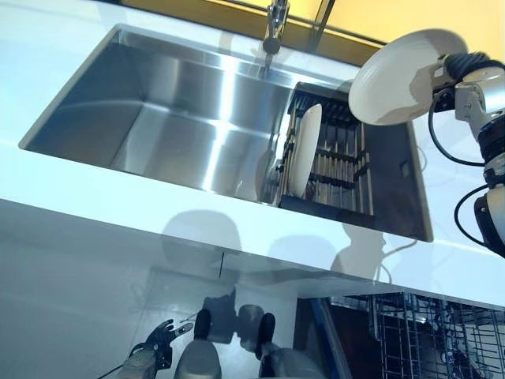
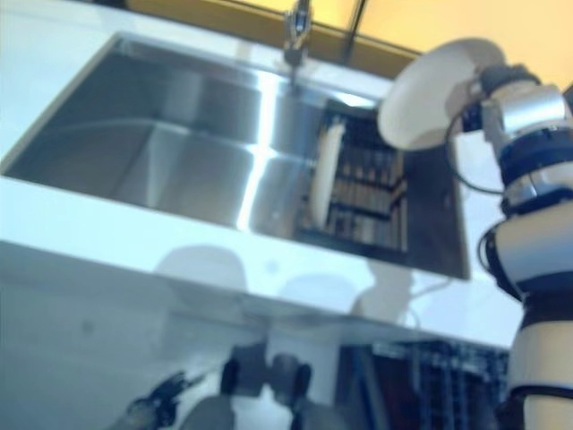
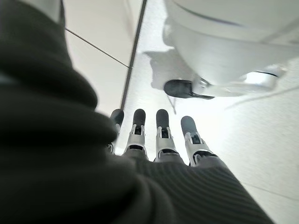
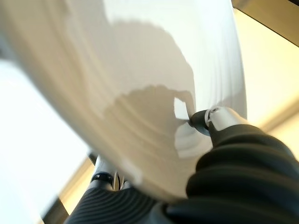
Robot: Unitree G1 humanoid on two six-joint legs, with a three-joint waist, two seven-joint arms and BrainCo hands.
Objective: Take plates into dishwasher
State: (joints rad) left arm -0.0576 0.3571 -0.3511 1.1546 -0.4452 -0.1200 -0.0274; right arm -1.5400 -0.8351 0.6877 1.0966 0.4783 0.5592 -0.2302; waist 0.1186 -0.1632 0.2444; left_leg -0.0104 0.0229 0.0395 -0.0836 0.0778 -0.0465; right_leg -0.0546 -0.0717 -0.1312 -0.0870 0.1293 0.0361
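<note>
Above the far right corner of the sink area, the right robot hand (image 1: 461,75) holds a round white ceramic plate (image 1: 398,76) up in the air, tilted, its face turned toward the stainless steel sink basin (image 1: 173,118). Its wrist view shows the thumb (image 4: 212,122) pressed on one face of that plate and the fingers (image 4: 105,179) curled behind the rim, so the grip is a closed pinch on the plate. Below and to the left of this robot hand, a second white round plate (image 1: 305,150) stands on edge in the dark slatted drying rack (image 1: 335,162) set in the right part of the basin. A chrome tap (image 1: 274,28) stands behind the basin, well left of the held plate. Below the white worktop (image 1: 158,201), directly beneath the right robot hand, the wire dishwasher rack (image 1: 426,335) shows. The left robot hand (image 3: 161,140) hangs low beside the cabinet front, fingers straight and relaxed, holding nothing.
</note>
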